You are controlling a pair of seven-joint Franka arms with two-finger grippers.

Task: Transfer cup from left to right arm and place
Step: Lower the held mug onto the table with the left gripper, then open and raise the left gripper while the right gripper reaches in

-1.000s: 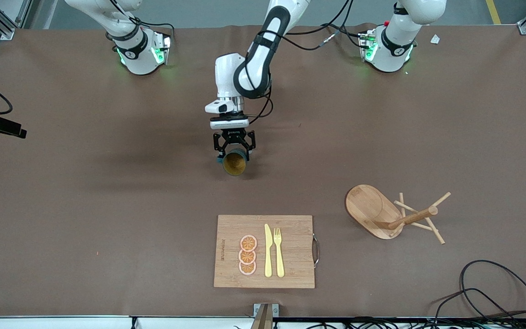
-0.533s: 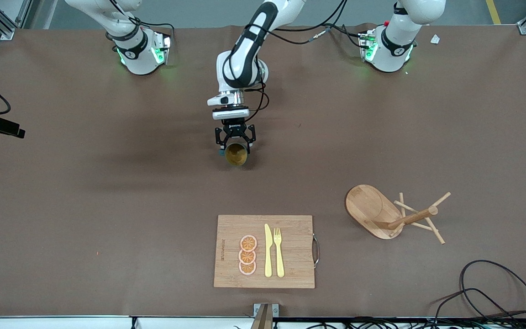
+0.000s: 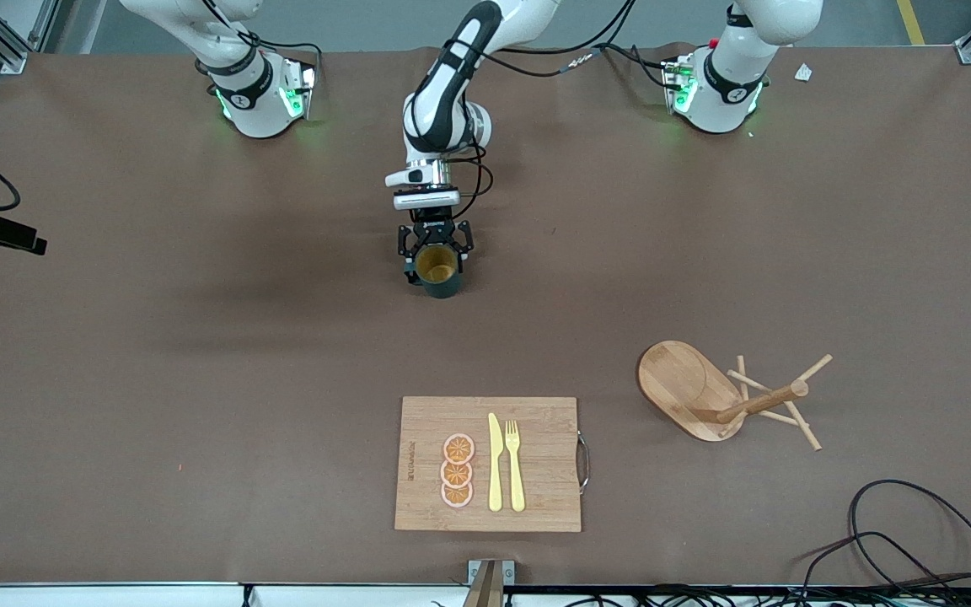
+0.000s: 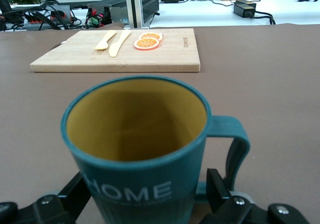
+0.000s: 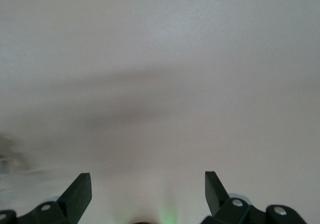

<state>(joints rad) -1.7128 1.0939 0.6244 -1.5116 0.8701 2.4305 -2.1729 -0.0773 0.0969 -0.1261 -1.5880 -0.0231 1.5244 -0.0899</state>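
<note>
Standing upright on the table (image 3: pixel 199 379) midway between both bases, your cup (image 3: pixel 438 274) sits between the left gripper's (image 3: pixel 437 255) spread fingers, probably parked for the other arm. The right gripper (image 5: pixel 147 181) waits wide open, at the left edge of the front view.

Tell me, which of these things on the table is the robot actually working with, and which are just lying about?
In the job:
cup, standing upright mid-table
left gripper, around the cup
right gripper, open, arm waiting

Lying about:
cutting board with orange slices, knife and fork
wooden peg rack, tipped on its side
black cable
</note>
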